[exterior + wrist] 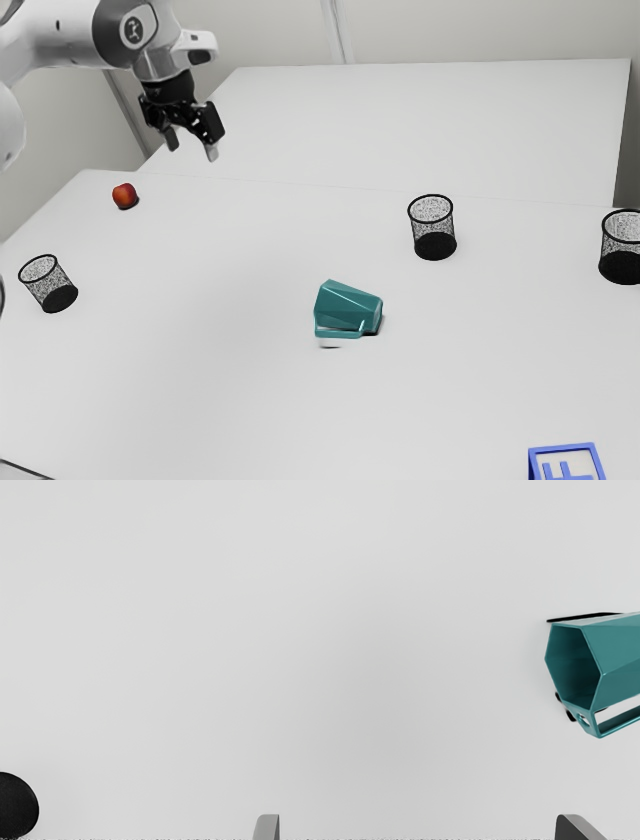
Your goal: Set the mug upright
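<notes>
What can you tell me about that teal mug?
The teal mug lies on its side on the pale table, not upright. Its body is faceted, with a six-sided open mouth and an angular handle. It looks smooth and slightly glossy; the inside I can see looks empty. Only the table seems to touch it; the pincer is well away.

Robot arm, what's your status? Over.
Fingers open, empty, above the table. Teal mug on its side, not yet upright. Nearest mesh bin standing apart from the mug. Over.
</notes>
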### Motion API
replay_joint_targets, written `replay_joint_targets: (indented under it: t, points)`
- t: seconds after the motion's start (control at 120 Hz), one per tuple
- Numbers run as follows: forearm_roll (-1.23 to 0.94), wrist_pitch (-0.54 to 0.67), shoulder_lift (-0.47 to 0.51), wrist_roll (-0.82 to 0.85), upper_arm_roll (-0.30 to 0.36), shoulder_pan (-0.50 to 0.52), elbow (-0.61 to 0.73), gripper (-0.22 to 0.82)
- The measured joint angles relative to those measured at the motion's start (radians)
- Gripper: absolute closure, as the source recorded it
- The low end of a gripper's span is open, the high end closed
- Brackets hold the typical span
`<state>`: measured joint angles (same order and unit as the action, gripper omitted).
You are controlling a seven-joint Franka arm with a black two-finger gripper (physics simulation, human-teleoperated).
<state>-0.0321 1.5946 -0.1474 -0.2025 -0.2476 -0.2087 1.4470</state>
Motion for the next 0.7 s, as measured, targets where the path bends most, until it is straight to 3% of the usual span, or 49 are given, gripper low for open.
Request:
replay_joint_targets:
  t: [0.167,0.308,0.7]
  points:
    - [0.036,0.009,0.040,-0.002,-0.004,0.000,0.072,0.00]
    - [0.219,0.067,0.122,0.010,-0.016,-0.008,0.272,0.00]
    - [0.741,0.227,0.059,0.008,-0.043,-0.004,0.560,0.00]
